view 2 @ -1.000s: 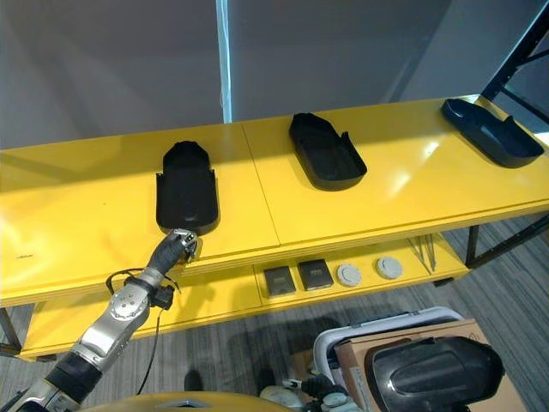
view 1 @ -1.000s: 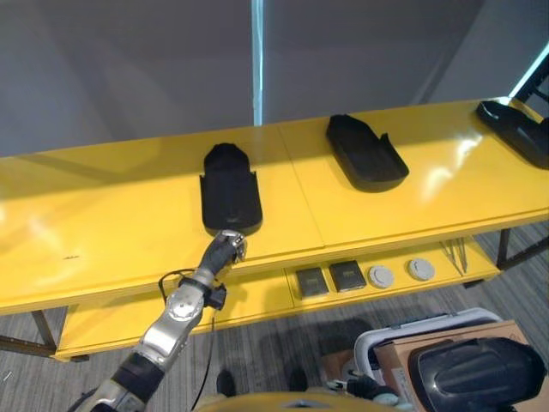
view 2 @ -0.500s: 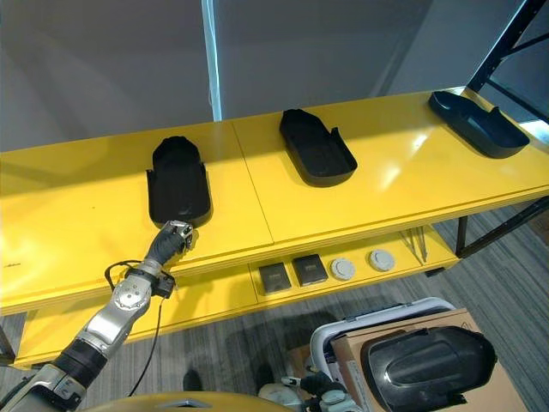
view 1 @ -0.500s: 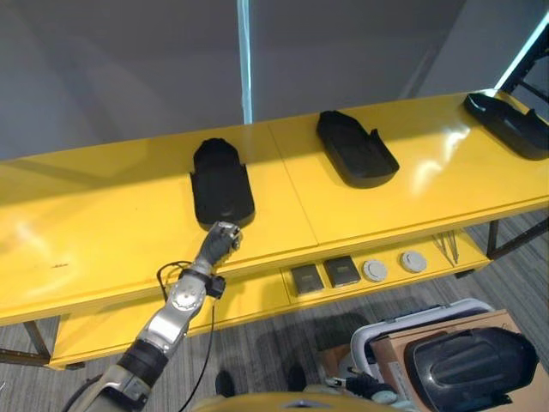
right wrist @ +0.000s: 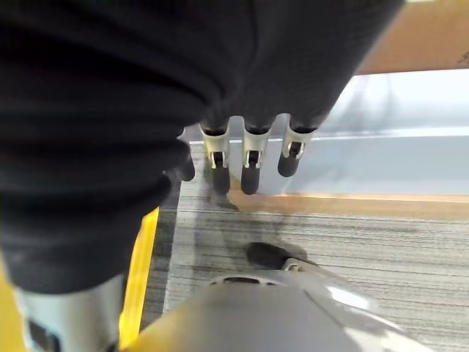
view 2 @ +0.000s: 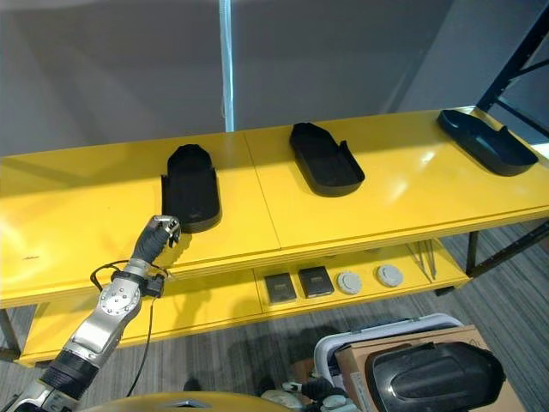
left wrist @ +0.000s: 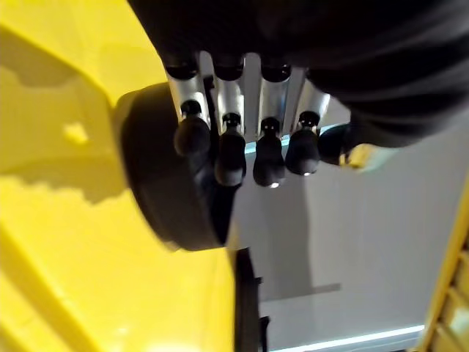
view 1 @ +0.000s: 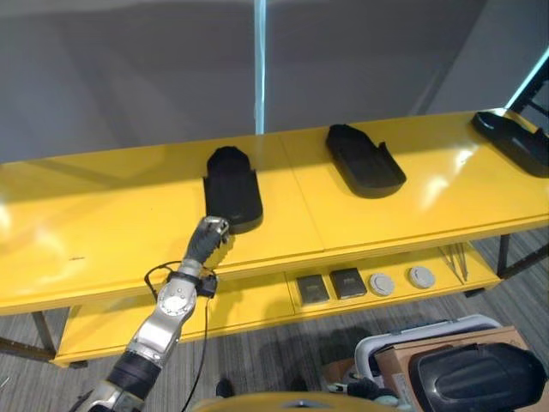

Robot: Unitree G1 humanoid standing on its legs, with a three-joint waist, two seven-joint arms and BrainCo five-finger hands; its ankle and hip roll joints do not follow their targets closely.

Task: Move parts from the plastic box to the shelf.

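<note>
Nearest, a black moulded part (view 1: 476,378) lay in the box (view 1: 403,360) at the lower right, atop a brown carton. Past it, the left hand (view 1: 208,236) hung over the front edge of the yellow shelf (view 1: 103,232), fingers (left wrist: 231,158) loosely curled and holding nothing, just short of a black part (view 1: 232,189) lying flat on the shelf top. The right hand (right wrist: 245,158) hung low over grey carpet, fingers relaxed, seemingly empty. Farther along lay a second part (view 1: 364,160) and, at the far right end, a third (view 1: 513,142). Small square and round pieces (view 1: 364,281) sat on the lower shelf.
</note>
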